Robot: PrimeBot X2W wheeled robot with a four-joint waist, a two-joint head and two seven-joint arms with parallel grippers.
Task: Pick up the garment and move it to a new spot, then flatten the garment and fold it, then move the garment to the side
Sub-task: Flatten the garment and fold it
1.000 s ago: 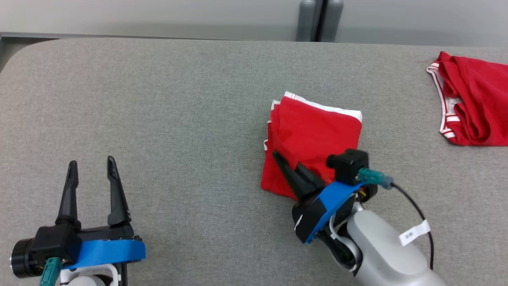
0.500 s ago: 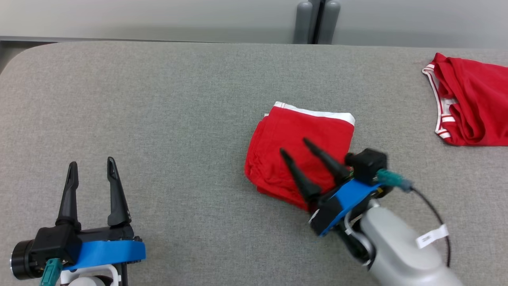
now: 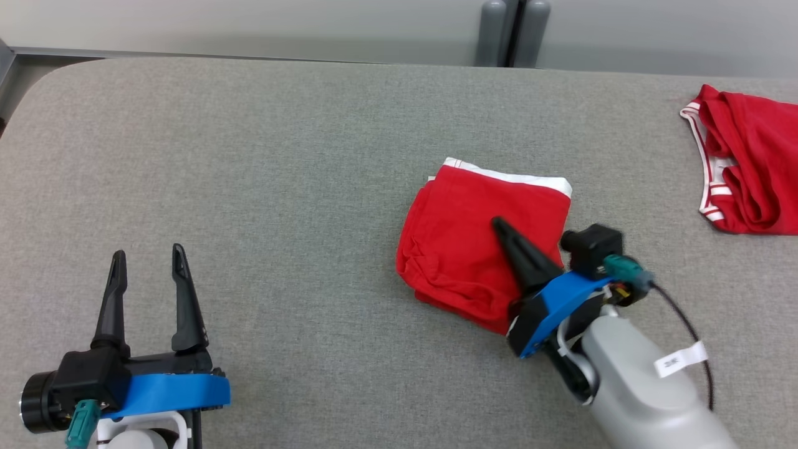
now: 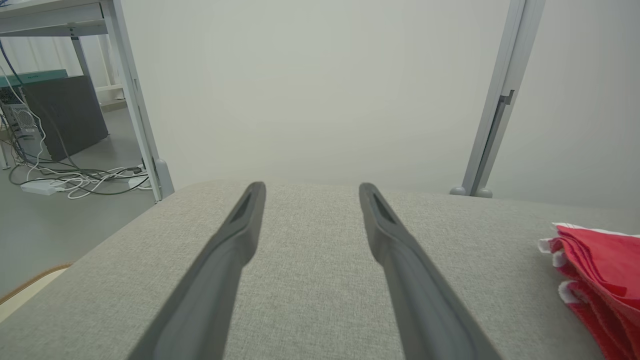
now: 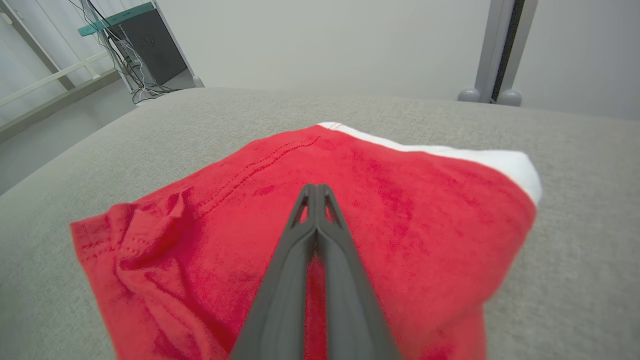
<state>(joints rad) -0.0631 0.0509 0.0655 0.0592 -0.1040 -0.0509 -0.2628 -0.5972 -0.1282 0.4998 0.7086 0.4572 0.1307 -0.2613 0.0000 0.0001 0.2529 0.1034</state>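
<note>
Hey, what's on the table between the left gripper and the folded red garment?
Nothing: in the head view the stretch from the open left gripper to the folded red garment is bare grey table padding.

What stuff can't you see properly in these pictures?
- Head view: the other red garment is cut off by the right edge, so its full shape is unknown.
- Head view: the shut right pincer and its blue mount cover the folded garment's near right corner.
- Right wrist view: the pincer's fingers hide the cloth beneath them; whether they press on it cannot be told.
</note>
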